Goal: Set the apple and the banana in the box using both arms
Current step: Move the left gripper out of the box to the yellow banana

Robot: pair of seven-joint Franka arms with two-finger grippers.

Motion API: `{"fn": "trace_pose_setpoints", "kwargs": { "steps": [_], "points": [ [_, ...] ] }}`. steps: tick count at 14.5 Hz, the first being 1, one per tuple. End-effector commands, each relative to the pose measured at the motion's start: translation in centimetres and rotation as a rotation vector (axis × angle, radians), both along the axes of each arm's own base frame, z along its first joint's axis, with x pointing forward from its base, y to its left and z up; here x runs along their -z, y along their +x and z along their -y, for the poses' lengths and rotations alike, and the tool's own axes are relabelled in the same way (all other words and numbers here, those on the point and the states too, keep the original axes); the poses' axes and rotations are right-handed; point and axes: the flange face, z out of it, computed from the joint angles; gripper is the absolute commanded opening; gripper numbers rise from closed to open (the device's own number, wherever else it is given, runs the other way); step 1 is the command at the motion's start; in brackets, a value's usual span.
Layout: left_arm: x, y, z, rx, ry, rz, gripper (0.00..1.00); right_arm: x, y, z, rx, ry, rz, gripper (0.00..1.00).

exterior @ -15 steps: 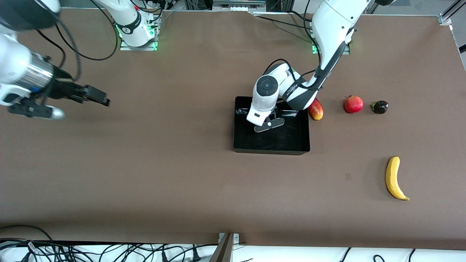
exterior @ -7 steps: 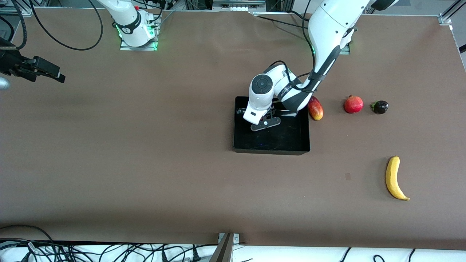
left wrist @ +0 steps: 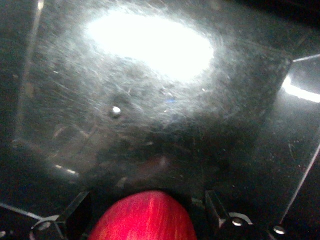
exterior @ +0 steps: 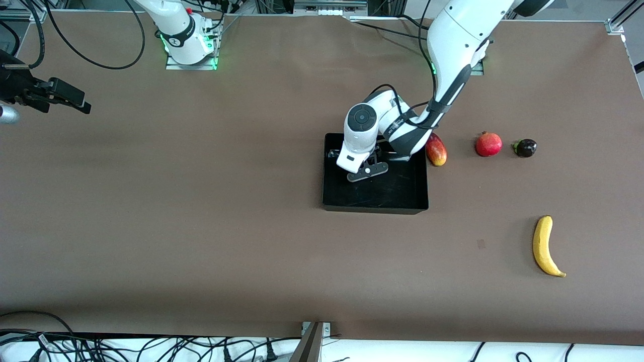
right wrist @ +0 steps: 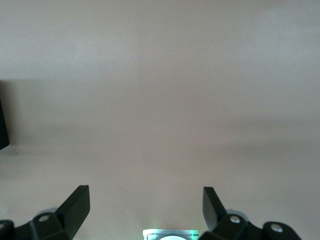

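Observation:
The red apple (left wrist: 145, 217) lies on the floor of the glossy black box (exterior: 332, 201), between the fingers of my left gripper (left wrist: 146, 196). The jaws are open, with dark gaps between the fingers and the fruit. In the front view the left wrist (exterior: 361, 131) hangs low over the box and hides the apple. The yellow banana (exterior: 544, 246) lies on the table toward the left arm's end, nearer the front camera than the box. My right gripper (exterior: 75, 103) waits open over bare table at the right arm's end, nothing between its fingers (right wrist: 80, 202).
Beside the box toward the left arm's end lie a red-yellow mango (exterior: 436, 151), a red pomegranate (exterior: 488, 144) and a small dark fruit (exterior: 525, 148) in a row. The brown table (exterior: 201, 226) stretches between the box and the right arm.
The right gripper has pulled back from over the table toward its own end and the robots' side. The left wrist has shifted slightly inside the box.

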Motion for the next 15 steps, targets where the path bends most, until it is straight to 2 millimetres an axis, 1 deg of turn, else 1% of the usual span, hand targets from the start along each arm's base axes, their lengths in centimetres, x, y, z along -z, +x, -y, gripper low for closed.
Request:
{"fn": "trace_pose_setpoints", "kwargs": {
  "steps": [1,2,4,6,7,8,9,10,11,12,15],
  "points": [
    [-6.2,3.4,-1.4,-0.032,0.036,-0.017,1.00,-0.4,-0.4,0.4,-0.014,-0.035,0.008,1.00],
    [-7.6,4.4,-2.2,-0.046,0.040,-0.028,1.00,-0.6,-0.3,0.4,-0.019,-0.042,0.014,1.00],
    [-11.8,6.8,-4.1,-0.059,0.010,-0.026,1.00,-0.8,-0.2,0.4,-0.028,-0.043,0.019,1.00],
    [-17.1,10.4,-8.7,-0.047,-0.036,-0.041,1.00,-0.8,-0.2,0.6,-0.051,-0.059,0.020,1.00],
    [-19.1,12.2,-11.7,-0.028,-0.057,-0.051,1.00,-1.1,-0.2,0.5,-0.057,-0.059,0.026,1.00],
    [-20.5,13.7,-14.6,0.003,-0.065,-0.060,1.00,-1.3,-0.2,0.5,-0.055,-0.060,0.028,1.00],
    [-21.3,15.0,-17.5,0.037,-0.068,-0.061,1.00,-1.3,-0.2,0.3,-0.060,-0.060,0.030,1.00],
    [-21.7,16.1,-20.4,0.067,-0.068,-0.055,1.00,-0.9,0.1,0.1,-0.065,-0.064,0.022,1.00],
    [-22.0,17.1,-24.2,0.097,-0.072,-0.049,1.00,-1.0,0.2,0.0,-0.066,-0.066,0.023,1.00],
    [-22.1,17.8,-27.0,0.144,-0.078,-0.047,1.00,-1.2,0.2,0.0,-0.066,-0.068,0.028,1.00],
    [-20.7,19.6,-36.6,0.231,-0.069,-0.034,1.00,-1.5,0.3,0.1,-0.061,-0.070,0.037,1.00]
  ]
}}
